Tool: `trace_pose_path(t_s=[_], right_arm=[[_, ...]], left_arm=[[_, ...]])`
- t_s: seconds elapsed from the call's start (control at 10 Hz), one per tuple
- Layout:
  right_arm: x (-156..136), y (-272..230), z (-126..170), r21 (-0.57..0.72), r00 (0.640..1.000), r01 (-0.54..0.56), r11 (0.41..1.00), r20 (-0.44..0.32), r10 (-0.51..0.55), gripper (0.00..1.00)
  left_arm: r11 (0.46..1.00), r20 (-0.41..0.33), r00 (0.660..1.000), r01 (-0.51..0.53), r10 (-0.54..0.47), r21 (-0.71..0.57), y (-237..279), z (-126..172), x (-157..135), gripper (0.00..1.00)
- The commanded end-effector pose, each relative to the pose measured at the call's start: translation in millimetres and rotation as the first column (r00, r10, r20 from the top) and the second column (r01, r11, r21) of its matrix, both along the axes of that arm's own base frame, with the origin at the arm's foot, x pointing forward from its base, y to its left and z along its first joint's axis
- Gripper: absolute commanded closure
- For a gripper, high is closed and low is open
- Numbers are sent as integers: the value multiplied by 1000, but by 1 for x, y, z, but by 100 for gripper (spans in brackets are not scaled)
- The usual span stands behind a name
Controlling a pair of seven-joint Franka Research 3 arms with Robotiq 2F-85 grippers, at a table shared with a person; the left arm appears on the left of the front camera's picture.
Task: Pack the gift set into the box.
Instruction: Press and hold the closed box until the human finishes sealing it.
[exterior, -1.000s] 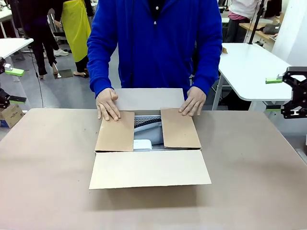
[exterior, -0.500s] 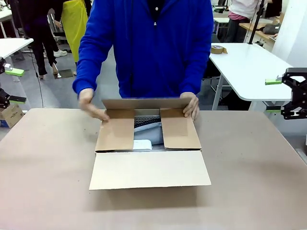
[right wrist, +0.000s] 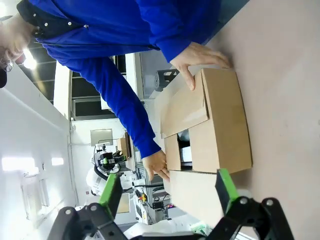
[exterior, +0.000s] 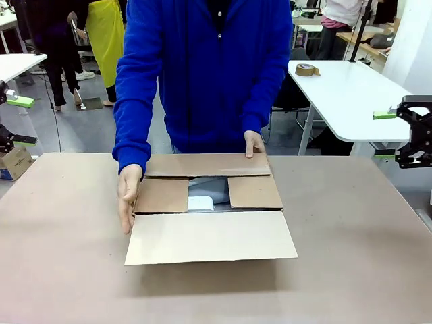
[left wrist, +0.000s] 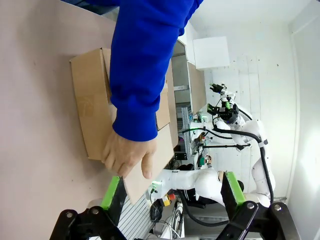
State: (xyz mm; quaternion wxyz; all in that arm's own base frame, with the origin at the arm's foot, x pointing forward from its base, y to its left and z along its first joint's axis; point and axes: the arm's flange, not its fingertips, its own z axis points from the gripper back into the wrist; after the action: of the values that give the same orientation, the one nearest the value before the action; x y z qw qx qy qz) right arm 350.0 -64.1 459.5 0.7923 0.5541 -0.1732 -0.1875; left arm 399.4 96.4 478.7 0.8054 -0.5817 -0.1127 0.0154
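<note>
Cardboard box (exterior: 209,236) is set mid-worktop (exterior: 67,270), with the gift set (exterior: 202,196) glimpsed inside between folded side flaps. The far flap (exterior: 202,164) is held down by a person's hand (exterior: 254,143). The left end effector (left wrist: 172,187) and right end effector (right wrist: 168,190) are spread wide, empty. Closing is judged underway; the near flap (exterior: 210,237) must be folded next.

L gripper (left wrist: 172,192) & R gripper (right wrist: 167,192) both w/ jaws wide apart.

Floor (exterior: 81,131): grey, smooth.
White table (exterior: 351,94): behind the jaws of the right gripper (exterior: 386,133), tape roll (exterior: 308,69) on top.
Second white table (exterior: 17,64): above the jaws of the left gripper (exterior: 21,121).
Wall (left wrist: 260,65): white, plain.
</note>
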Motion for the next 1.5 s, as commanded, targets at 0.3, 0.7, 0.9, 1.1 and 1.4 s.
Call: trace_pose_path(t_s=[0.3, 0.7, 0.9, 1.1, 1.4], right_arm=[[3, 0, 0, 12, 999, 0, 1000, 32, -1, 0], [3, 0, 0, 12, 999, 0, 1000, 32, -1, 0], [3, 0, 0, 12, 999, 0, 1000, 32, -1, 0], [3, 0, 0, 12, 999, 0, 1000, 32, -1, 0], [3, 0, 0, 12, 999, 0, 1000, 32, -1, 0]], left_arm=[[1000, 3, 1000, 2, -2, 6, 0, 0, -2, 0], [1000, 3, 1000, 2, -2, 6, 0, 0, -2, 0], [1000, 3, 1000, 2, -2, 6, 0, 0, -2, 0], [1000, 3, 1000, 2, -2, 6, 0, 0, -2, 0], [1000, 3, 1000, 2, -2, 6, 0, 0, -2, 0]])
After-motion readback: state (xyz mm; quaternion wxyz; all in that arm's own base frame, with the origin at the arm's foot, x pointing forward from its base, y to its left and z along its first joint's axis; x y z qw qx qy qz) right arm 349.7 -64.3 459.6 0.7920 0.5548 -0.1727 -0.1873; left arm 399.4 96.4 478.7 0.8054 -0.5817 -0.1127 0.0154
